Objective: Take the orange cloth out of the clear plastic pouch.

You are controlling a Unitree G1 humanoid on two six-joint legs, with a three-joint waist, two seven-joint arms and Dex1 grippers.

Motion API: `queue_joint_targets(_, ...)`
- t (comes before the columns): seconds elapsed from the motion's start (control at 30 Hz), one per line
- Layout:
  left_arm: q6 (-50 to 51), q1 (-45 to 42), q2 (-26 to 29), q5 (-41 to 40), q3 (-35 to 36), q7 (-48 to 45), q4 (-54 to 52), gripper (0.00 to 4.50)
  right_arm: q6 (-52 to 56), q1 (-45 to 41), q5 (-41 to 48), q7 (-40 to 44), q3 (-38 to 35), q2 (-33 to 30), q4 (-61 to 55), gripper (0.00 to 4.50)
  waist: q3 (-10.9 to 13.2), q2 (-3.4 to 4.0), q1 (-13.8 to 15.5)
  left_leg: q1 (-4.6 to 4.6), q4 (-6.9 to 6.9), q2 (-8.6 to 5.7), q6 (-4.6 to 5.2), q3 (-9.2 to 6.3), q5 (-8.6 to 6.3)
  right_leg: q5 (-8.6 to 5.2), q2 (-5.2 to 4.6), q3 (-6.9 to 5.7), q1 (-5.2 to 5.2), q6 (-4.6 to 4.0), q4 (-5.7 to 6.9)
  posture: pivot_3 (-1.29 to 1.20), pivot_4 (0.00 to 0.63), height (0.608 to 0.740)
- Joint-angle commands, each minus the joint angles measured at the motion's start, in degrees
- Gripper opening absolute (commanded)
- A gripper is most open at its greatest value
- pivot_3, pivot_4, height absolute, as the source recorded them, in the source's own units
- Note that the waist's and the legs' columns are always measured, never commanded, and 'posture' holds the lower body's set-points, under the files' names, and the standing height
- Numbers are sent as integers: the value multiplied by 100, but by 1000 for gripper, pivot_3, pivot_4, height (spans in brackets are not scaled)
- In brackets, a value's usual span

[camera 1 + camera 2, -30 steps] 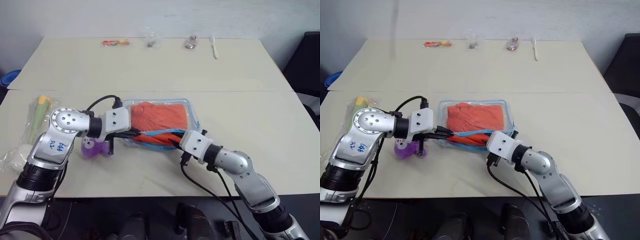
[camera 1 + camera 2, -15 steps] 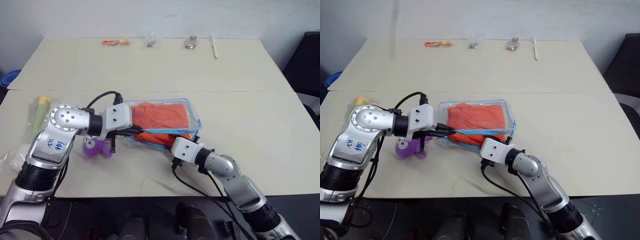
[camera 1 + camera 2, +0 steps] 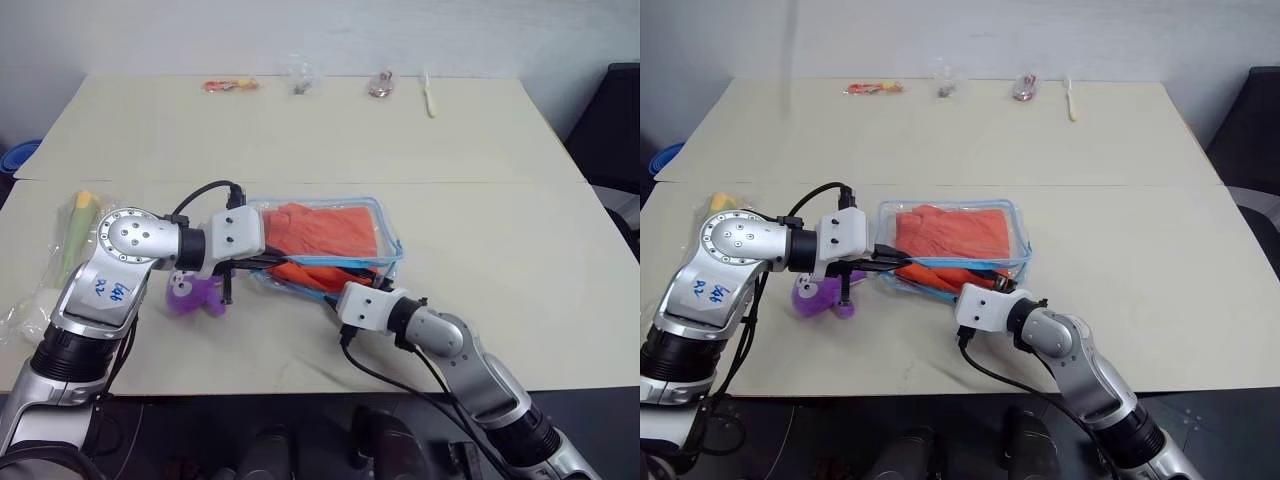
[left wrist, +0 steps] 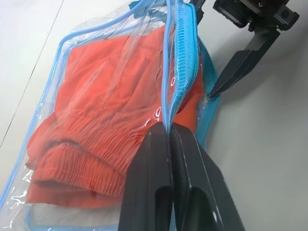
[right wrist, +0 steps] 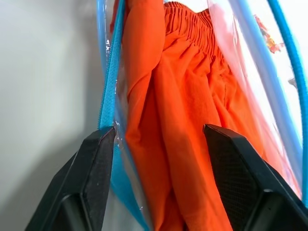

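Observation:
The clear plastic pouch [image 3: 392, 243] with its light blue zipper edge lies mid-table, and the orange cloth [image 3: 325, 230] is inside it. My left gripper [image 3: 278, 262] is shut on the pouch's upper zipper lip [image 4: 185, 43], holding the mouth lifted. In the left wrist view its fingertips [image 4: 170, 126] pinch the plastic, with the cloth [image 4: 96, 101] beyond. My right gripper [image 3: 338, 283] is open at the pouch mouth. In the right wrist view [image 5: 159, 130] its fingers straddle a fold of the cloth [image 5: 178, 96], beside the lower zipper edge [image 5: 107, 96].
A purple plush toy [image 3: 193, 293] sits under my left forearm. A yellow-green item [image 3: 78, 225] and a clear bag [image 3: 35, 305] lie at the left edge. An orange packet [image 3: 230, 85], small clear bags [image 3: 300, 75] and a white utensil [image 3: 429, 93] line the far edge.
My right gripper has shifted left and lower to the pouch mouth, and its fingers have spread wider. The left gripper has kept its hold in place.

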Motion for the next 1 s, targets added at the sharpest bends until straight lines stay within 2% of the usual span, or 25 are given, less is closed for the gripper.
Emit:
queue_joint_targets(0.03, -68, -36, 1, -58, 113, 62, -151, 0, -119, -122, -98, -86, 15, 133, 123, 2997, 0, 0, -3, 0, 0, 0, 0, 0, 0, 0, 0, 0, 0, 0, 0, 0, 150, 740)
queue_joint_targets(0.43, -23, -8, 21, -112, 126, 63, -217, 0, -348, -852, -886, -547, 264, 509, 1269, 2997, 0, 0, -99, 2, 0, 2, -2, -1, 1, 0, 1, 0, 1, 0, 3, 0, 150, 740)
queue_joint_targets(0.77, -170, 43, 2, -38, 81, 100, -171, 0, 196, -936, -442, -382, -135, 871, 995, 2997, 0, 1, -128, 1, -4, 3, -3, -3, 2, -1, 0, 0, 0, -1, 2, 0, 150, 740)
queue_joint_targets(1.0, -290, 82, -21, 4, 48, 140, -93, 0, 289, -1095, -431, -365, -85, 913, 1026, 2997, 1, 1, -132, 0, -6, 3, -3, -3, 2, -1, 1, -1, -2, -1, 1, 0, 150, 740)
